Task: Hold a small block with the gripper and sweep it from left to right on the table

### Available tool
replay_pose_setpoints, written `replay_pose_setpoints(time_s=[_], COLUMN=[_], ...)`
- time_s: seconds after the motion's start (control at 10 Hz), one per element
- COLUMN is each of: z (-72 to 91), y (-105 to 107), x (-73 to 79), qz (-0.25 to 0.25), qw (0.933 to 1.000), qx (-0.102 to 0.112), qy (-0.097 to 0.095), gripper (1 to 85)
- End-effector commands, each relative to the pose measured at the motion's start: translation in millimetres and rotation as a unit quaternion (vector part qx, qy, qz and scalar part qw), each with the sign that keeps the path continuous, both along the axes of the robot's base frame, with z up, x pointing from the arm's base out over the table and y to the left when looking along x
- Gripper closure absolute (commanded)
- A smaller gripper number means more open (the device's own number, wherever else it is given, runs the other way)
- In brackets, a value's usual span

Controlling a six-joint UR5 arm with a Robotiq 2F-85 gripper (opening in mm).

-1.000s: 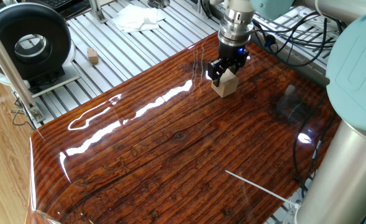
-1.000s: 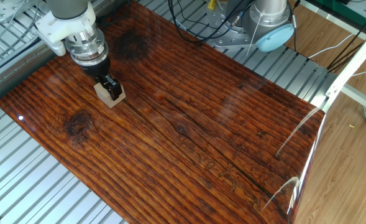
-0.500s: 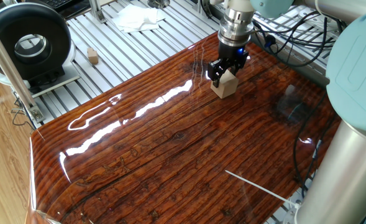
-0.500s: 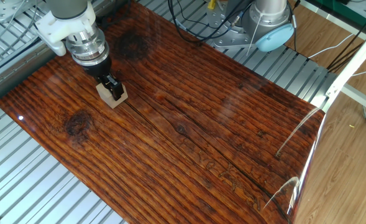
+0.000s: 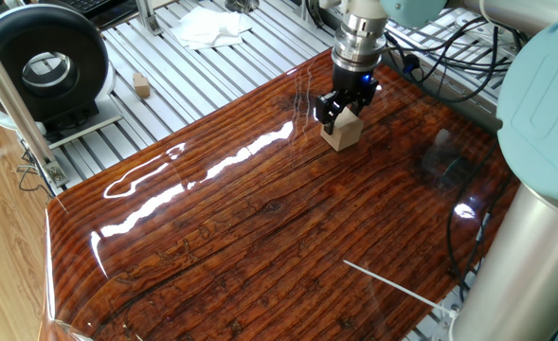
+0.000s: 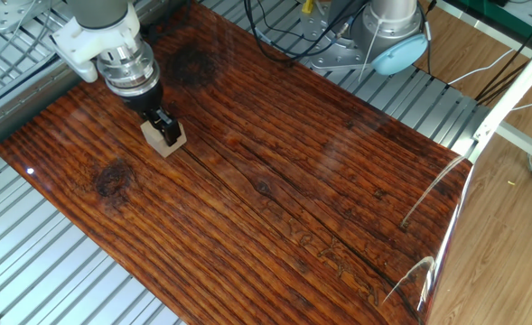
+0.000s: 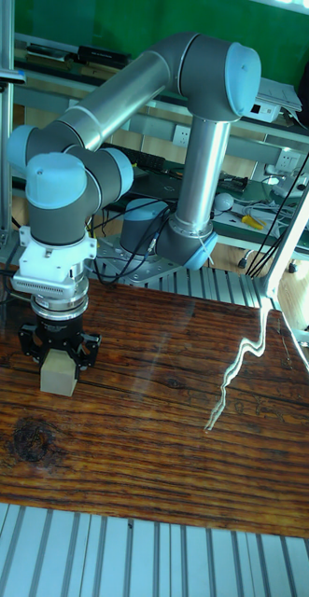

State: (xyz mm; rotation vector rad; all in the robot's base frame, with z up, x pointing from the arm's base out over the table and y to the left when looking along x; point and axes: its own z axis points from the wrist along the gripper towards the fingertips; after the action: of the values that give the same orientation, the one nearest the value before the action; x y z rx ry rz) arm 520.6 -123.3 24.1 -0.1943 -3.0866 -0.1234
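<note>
Counter: glossy reddish-brown counter (image 5: 260, 218) with strong grain and bright glare streaks, resting on a ribbed aluminium slat frame (image 5: 179, 80).
Room: a black round fan (image 5: 40, 64) and a white cloth (image 5: 207, 26) lie on the slats, near a tiny brownish block (image 5: 142, 86); cables (image 6: 293, 32) trail by my arm's base.
End effector: my end effector (image 5: 344, 106) points straight down, prongs narrowed onto the small block (image 5: 343, 129), clamping its upper part.
Block position: the small block sits flat on the counter, near the far edge in one fixed view, towards the left end in the tall fixed view.
</note>
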Motion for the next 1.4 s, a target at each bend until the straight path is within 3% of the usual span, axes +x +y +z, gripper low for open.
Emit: replay_pose_setpoints(time_s=[0.0,0.4,0.5,0.7,0.8,0.9,1.0,1.1,1.3], z=[4.9,-9.4,-6.6,15.9,21.1,15.3,9.8,6.6,4.4], y=[5.5,1.0,-1.6,16.0,24.2,21.1,4.7,-2.3,5.0], x=[0.8,0.7,-3.4,-6.4,-5.1,-2.2,-1.4,-2.8,-4.2], qz=[-0.007,-0.002,-0.001,-0.015,-0.021,-0.014,-0.002,0.008,0.015], qw=[1.0,0.9999,0.9996,0.999,0.9987,0.9988,0.9973,0.9962,0.9973], qx=[0.001,-0.015,-0.028,-0.03,-0.033,-0.039,-0.07,-0.084,-0.069], qy=[0.004,-0.002,0.007,0.03,0.034,0.026,0.023,0.023,0.022], gripper=[84.7,84.7,84.7,84.7,84.7,84.7,84.7,84.7,84.7])
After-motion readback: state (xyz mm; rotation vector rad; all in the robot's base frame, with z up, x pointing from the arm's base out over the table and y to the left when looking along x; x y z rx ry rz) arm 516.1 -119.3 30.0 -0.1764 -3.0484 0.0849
